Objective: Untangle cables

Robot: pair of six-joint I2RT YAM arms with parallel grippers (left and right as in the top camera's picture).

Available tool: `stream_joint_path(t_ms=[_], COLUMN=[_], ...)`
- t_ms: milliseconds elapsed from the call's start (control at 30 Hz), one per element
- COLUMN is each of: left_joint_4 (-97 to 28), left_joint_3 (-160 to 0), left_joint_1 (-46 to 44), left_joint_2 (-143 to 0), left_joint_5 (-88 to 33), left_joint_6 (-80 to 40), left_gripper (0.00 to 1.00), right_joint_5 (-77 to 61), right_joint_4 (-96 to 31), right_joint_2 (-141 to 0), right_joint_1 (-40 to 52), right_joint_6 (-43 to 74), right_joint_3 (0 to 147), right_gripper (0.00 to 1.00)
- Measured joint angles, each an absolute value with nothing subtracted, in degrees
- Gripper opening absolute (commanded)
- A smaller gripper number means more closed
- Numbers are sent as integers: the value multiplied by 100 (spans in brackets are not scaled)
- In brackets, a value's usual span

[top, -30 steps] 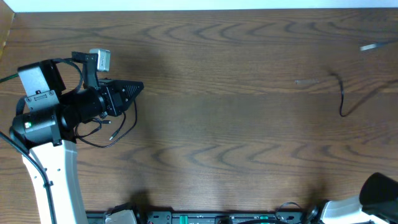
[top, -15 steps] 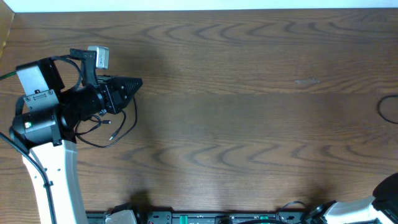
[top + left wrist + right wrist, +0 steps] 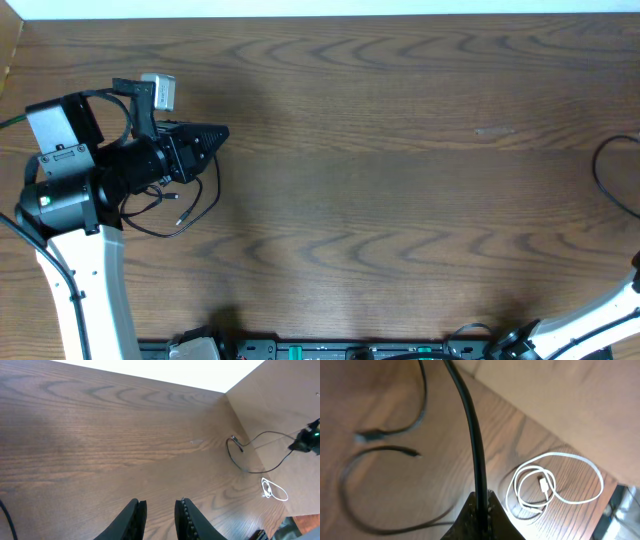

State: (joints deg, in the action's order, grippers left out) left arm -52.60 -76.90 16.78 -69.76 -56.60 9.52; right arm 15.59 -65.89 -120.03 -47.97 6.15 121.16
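Note:
My right gripper [image 3: 481, 497] is shut on a black cable [image 3: 470, 425] that runs up from its jaws in the right wrist view. A white cable [image 3: 545, 485] lies coiled on the table just beyond it. More black cable [image 3: 380, 435] shows blurred at the left. Overhead, only a loop of the black cable [image 3: 603, 172] shows at the right edge; the right gripper is out of that frame. My left gripper [image 3: 215, 135] hovers at the far left, open by a narrow gap with nothing between its fingers [image 3: 136, 512]. A thin black cable [image 3: 190, 215] with a small plug lies beneath it.
A cardboard wall [image 3: 280, 400] borders the table's right side, close to the white cable [image 3: 274, 490] and the black cable's loop [image 3: 245, 460]. The right arm's white link [image 3: 600, 320] crosses the bottom right corner of the overhead view.
The black cable on the right has been dragged toward the table's right edge, and the right arm has swung mostly out of the overhead view. The left arm has barely moved.

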Motion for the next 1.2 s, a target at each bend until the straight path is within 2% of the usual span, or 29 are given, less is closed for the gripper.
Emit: stream_joint_path(t_ms=[267, 433, 600, 633, 667, 700, 1200], left_joint_4=[-5258, -5256, -5256, -5256, -5256, -5256, -5262], left_joint_3=[-7690, -7690, -7690, -7690, -7690, -7690, -7690], left_joint_1=[1678, 1678, 1678, 1678, 1678, 1678, 1678], left_joint_2=[-6976, -6976, -6976, -6976, -6976, -6976, -6976], left_joint_5=[-5660, -5660, -5660, -5660, -5660, -5660, -5660], left_joint_6=[952, 952, 952, 952, 952, 952, 952], left_gripper=[25, 25, 25, 25, 25, 25, 25], right_joint_5=[1848, 1787, 1745, 1737, 1732, 1726, 906], right_joint_4=[-6989, -6984, -6925, -6914, -6912, -6912, -6928], right_joint_2=[-12615, -12735, -12735, -12735, -12735, -12735, -12728], right_joint_1=[-5269, -5671, -5693, -5666, -5647, -5616, -5306], right_joint_6=[1352, 1535, 1597, 1597, 1636, 1621, 1592], right_joint_3=[12116, 12097, 12097, 12097, 12097, 12097, 12097], right_gripper=[1, 1, 1, 21, 50, 99, 99])
